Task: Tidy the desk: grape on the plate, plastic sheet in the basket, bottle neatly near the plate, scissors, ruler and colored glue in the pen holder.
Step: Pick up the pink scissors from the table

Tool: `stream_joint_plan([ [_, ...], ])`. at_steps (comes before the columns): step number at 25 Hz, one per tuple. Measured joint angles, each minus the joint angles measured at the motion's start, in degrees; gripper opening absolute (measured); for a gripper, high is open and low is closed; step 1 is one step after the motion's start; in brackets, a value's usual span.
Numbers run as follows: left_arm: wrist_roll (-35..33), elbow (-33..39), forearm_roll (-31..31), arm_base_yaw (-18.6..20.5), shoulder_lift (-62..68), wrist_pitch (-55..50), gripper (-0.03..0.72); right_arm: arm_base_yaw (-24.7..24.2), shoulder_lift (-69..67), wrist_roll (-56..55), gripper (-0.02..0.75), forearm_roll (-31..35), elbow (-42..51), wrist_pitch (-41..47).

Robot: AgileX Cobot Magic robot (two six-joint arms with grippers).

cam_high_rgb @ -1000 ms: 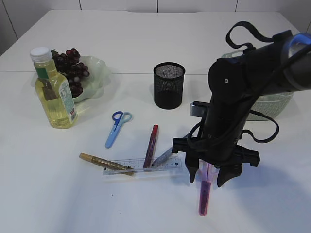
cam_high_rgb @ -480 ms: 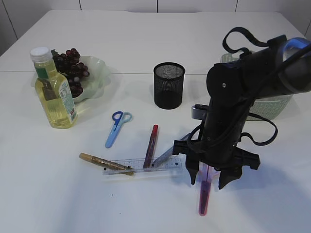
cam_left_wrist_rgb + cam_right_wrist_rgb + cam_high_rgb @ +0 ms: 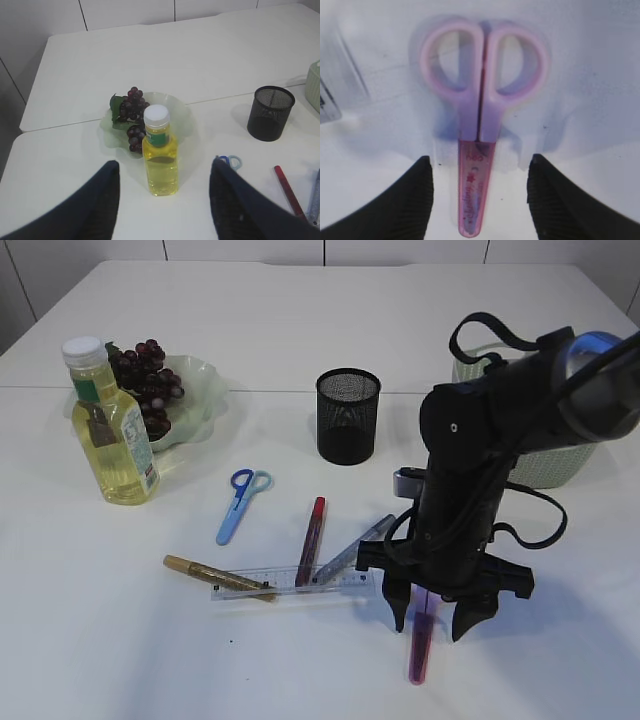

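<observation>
Scissors number two on your desk: a blue pair (image 3: 241, 503) left of the black mesh pen holder (image 3: 348, 415), and a pink pair (image 3: 482, 125) in front and to the right of it, lying flat with a translucent sheath over the blades. You also have one clear ruler (image 3: 292, 583), three glue pens (gold (image 3: 218, 577), red (image 3: 311, 540), silver (image 3: 354, 547)) touching the ruler in front of the holder, one bottle (image 3: 110, 423) of yellow liquid, and one grape bunch (image 3: 147, 382) on a wavy pale plate (image 3: 205, 390) far left of the holder. Your right gripper (image 3: 434, 622) straddles the pink scissors with jaws apart, holding nothing; the arm hides their handles in the exterior view. Your left gripper (image 3: 164, 200) is spread, nothing between its fingers, which are cut off at the frame edge. A woven basket (image 3: 575, 462) right of the holder is partly hidden.
</observation>
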State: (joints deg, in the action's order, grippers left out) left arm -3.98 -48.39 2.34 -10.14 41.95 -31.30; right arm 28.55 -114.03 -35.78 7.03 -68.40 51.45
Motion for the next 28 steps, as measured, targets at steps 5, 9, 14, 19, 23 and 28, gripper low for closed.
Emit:
stream_joint_plan([
  [5, 0.0, 0.0, -0.4, 0.0, 0.0, 0.0, 0.417, 0.0, -0.1, -0.1, 0.469, -0.5, 0.0, 0.0],
  [9, 0.0, 0.0, -0.6, 0.0, 0.0, 0.0, 0.417, 0.0, -0.1, -0.1, 0.470, -0.7, 0.0, 0.0],
  [14, 0.0, 0.0, -0.6, 0.0, 0.0, -0.3, 0.417, 0.0, -0.1, -0.1, 0.469, -0.9, 0.0, 0.0],
  [19, 0.0, 0.0, -0.6, 0.0, 0.0, -0.2, 0.417, 0.0, -0.1, -0.1, 0.469, -1.0, 0.0, 0.0],
  [23, 0.0, 0.0, -0.6, 0.0, 0.0, -0.2, 0.416, 0.0, -1.0, -0.1, 0.469, -1.0, 0.0, 0.1],
  [28, 0.0, 0.0, -0.7, 0.0, 0.0, -0.2, 0.415, 0.0, -1.4, -0.1, 0.470, -1.0, 0.0, 0.1],
])
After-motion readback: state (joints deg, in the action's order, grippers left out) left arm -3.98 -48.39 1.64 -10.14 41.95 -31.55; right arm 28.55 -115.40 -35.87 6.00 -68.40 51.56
